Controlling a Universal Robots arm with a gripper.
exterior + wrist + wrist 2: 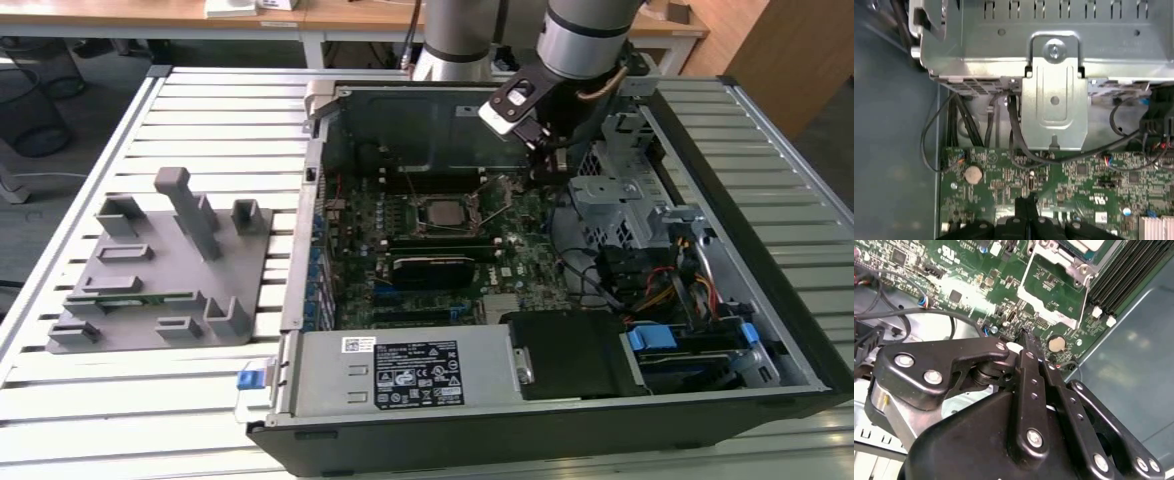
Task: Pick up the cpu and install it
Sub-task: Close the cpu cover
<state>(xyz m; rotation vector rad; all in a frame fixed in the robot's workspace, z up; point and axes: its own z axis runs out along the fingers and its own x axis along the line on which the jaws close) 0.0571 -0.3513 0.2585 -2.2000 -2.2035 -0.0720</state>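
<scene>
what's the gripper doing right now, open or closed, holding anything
Gripper: jaws closed, tips together, close over the green circuit board, with nothing seen between them.

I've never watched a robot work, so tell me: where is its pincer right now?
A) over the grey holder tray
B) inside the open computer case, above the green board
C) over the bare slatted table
B: in the exterior view the pincer hangs inside the open computer case, close above the green board.
</scene>
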